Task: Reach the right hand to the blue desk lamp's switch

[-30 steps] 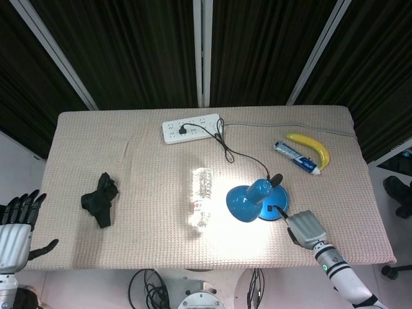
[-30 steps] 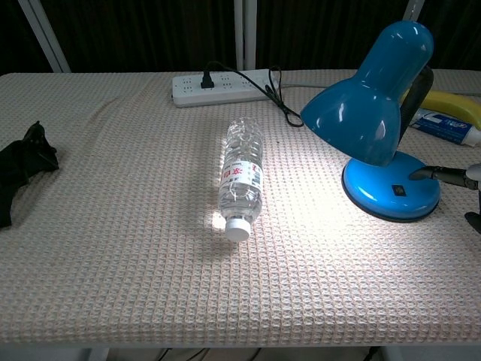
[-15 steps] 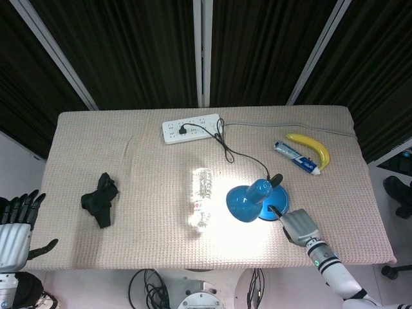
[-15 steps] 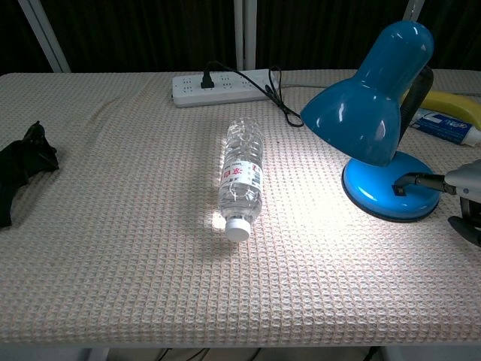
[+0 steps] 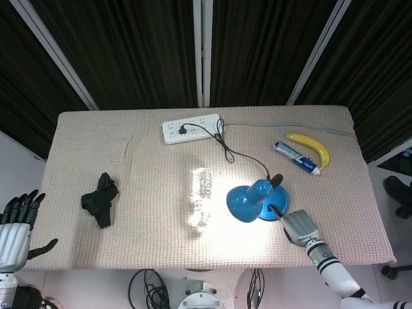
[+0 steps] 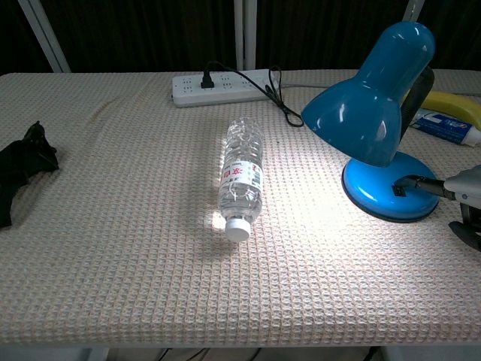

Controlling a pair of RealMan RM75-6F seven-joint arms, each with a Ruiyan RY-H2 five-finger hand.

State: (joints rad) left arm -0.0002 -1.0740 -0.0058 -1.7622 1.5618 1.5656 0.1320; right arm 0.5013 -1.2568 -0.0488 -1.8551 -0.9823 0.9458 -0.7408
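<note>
The right hand (image 5: 298, 226) pokes one finger (image 6: 418, 183) out; the others look tucked in, and it holds nothing. If it pushes too hard or slips sideways, the blue desk lamp (image 6: 379, 113) could slide or tip, maybe toward the water bottle (image 6: 241, 177) at its 9 o'clock. The switch (image 6: 398, 191) sits on the lamp's round base, at about 10 o'clock from the hand, right at the fingertip. The lamp is lit.

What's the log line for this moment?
right robot hand: fingertip on lamp switch | lamp: lit | left robot hand: idle, off table | bottle: lying
</note>
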